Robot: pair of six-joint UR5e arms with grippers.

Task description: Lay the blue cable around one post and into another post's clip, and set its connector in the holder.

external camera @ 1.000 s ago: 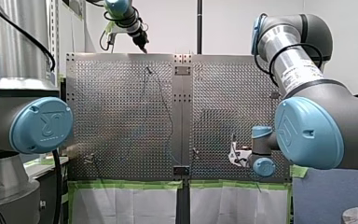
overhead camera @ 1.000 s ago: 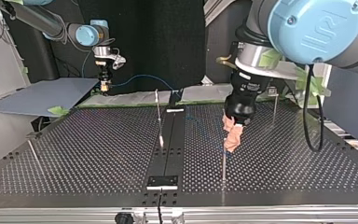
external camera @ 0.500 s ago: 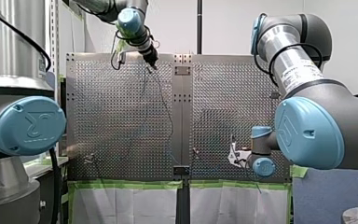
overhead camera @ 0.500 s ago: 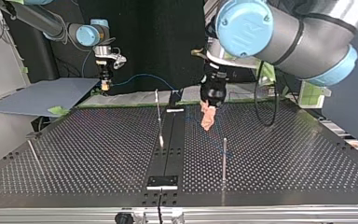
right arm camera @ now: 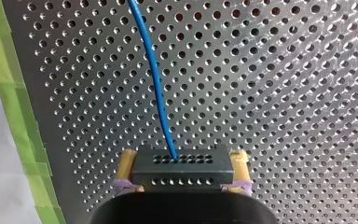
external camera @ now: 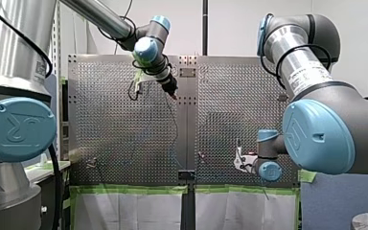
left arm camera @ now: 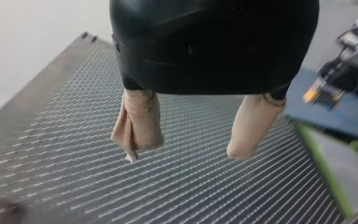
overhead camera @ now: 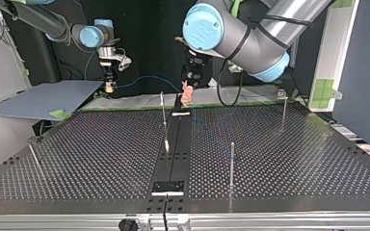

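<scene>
Left hand (overhead camera: 187, 95) now near centre strip (overhead camera: 175, 144)

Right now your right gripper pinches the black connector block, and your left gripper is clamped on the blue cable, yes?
Not quite: my left gripper is open and holds nothing, as the left wrist view shows. My right gripper does pinch the black connector block, which the blue cable runs out of.
</scene>
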